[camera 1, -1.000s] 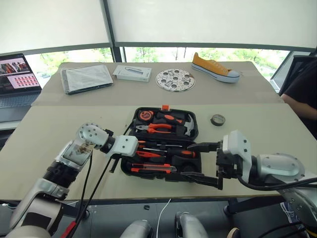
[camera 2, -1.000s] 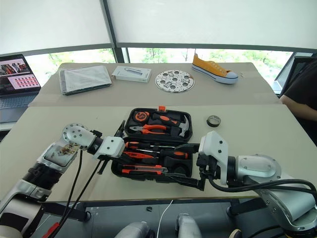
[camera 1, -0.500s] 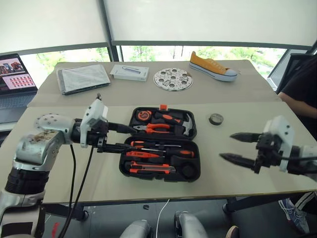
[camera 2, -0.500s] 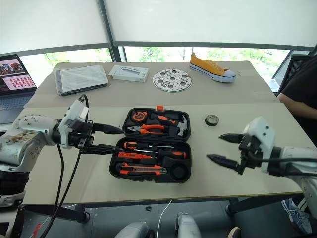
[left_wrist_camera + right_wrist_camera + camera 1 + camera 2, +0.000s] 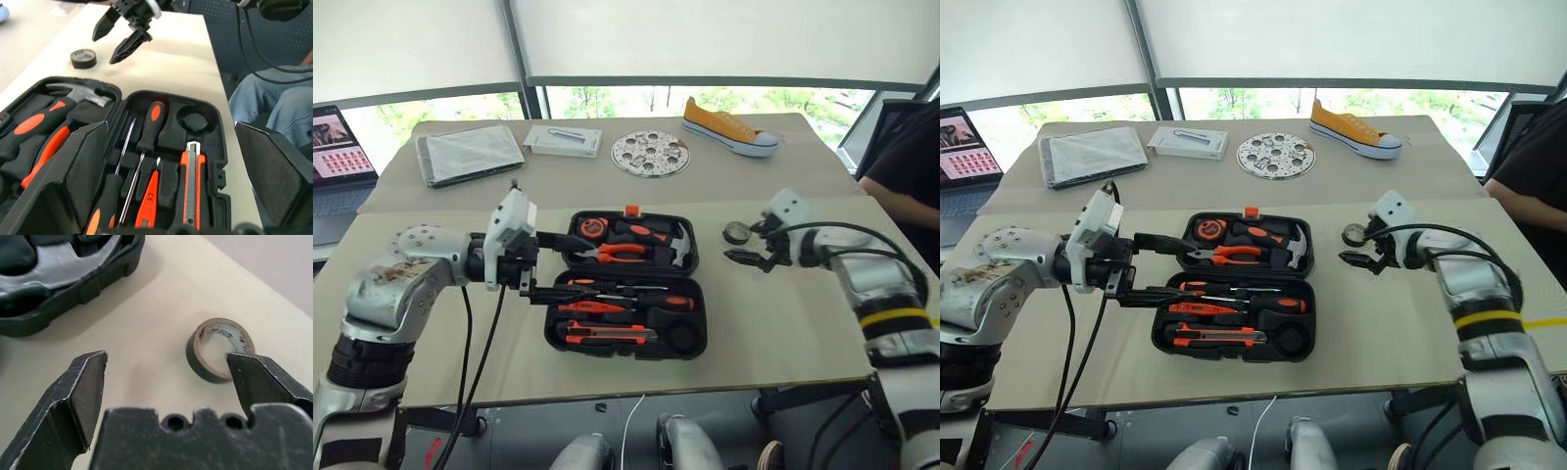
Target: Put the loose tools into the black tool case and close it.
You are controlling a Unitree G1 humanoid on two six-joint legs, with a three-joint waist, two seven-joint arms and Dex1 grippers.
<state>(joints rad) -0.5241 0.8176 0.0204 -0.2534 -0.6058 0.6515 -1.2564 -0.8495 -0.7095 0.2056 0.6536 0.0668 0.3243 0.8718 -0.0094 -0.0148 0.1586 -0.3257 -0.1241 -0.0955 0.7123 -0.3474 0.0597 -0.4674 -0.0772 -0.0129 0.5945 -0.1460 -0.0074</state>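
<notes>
Black tool case [image 5: 625,338] lies open near the bench [image 5: 783,323] front edge, utility knife [image 5: 607,335] in its nearest recess, the two screwdrivers [image 5: 607,291] just behind, hammer and pliers in the far half. Left gripper [image 5: 573,266] hangs over the case's left side, jaws released and empty; right gripper [image 5: 747,245] sits just beside the tape roll [image 5: 736,232] on the bench right of the case, jaws spread wide, nothing grasped, one finger close against the roll. Farther back: flat pouch [image 5: 470,154], round perforated disc [image 5: 649,154], yellow shoe [image 5: 729,127].
</notes>
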